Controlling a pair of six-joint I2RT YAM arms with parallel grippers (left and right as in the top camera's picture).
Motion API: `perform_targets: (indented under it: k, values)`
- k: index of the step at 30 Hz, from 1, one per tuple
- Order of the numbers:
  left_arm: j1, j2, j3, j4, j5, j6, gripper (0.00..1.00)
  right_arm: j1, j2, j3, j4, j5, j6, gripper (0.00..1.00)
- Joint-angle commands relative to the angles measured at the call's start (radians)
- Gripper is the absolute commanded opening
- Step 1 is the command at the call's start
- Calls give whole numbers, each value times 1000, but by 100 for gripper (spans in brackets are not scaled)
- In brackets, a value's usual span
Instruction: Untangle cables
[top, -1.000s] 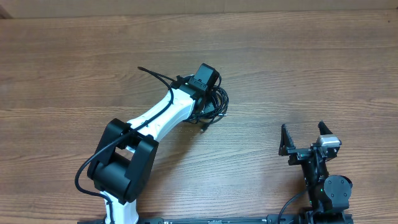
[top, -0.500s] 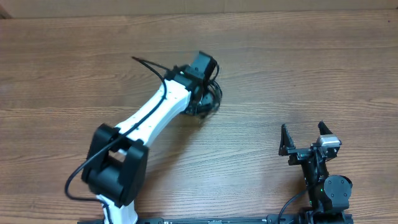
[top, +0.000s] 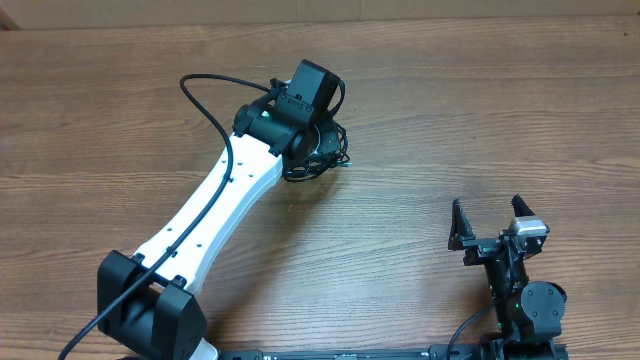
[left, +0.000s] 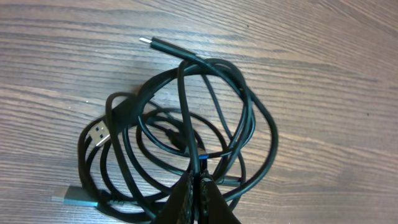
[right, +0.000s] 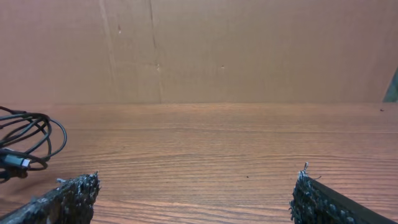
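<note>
The cables (left: 186, 143) are a tangled coil of thin black cords held up above the wooden table, with a silver USB plug (left: 99, 132) at the left and a slim plug (left: 151, 43) at the top. My left gripper (left: 198, 186) is shut on one black strand of the coil. From overhead the bundle (top: 335, 160) is mostly hidden under my left wrist (top: 305, 100). My right gripper (top: 490, 222) is open and empty, far right of the cables. In the right wrist view the bundle (right: 28, 143) lies at the far left, away from the open fingers (right: 196, 199).
The wooden table (top: 480, 120) stretches below the bundle. A brown cardboard wall (right: 249, 50) stands behind the table. The left arm's own thick black wire (top: 205, 95) arcs above its white link.
My left arm has risen, and the cable bundle has moved with it. The right arm has not moved.
</note>
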Motion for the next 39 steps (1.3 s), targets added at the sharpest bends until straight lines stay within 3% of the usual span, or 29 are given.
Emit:
perform_targets:
  k: [1,6,11,18,23,24,27,30,39]
  values:
    - [-6,18,11,5,23,44,4,-2,-10,-10,6,5,3,100]
    - [0,30,11,65,6,138,4,-2,-10,-10,6,5,3,100]
    - [5,48,11,76,-129,150,4,-2,-10,-10,6,5,3,100]
    - [5,80,11,54,-18,148,4,-2,-10,-10,6,5,3,100]
    - [9,80,19,52,60,182,10,-2,-10,-10,6,5,3,100]
    - [11,79,24,48,68,182,18,-2,-10,-10,6,5,3,100]
    - [21,79,45,18,66,188,64,-2,-10,-10,6,5,3,100]
    - [39,79,73,-27,67,210,85,-2,-10,-10,6,5,3,100]
    - [92,79,239,-251,86,211,98,-2,-10,-10,6,5,3,100]
